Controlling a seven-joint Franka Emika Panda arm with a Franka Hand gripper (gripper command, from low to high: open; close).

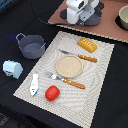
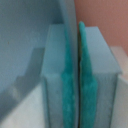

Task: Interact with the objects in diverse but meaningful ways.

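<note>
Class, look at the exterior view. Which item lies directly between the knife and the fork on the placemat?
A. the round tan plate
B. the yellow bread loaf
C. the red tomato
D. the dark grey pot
A: the round tan plate sits in the middle of the placemat, with the knife on its far side and the fork on its near side.

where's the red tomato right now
In the exterior view the red tomato sits near the front edge of the placemat, just right of the small white bottle and below the fork.
</note>
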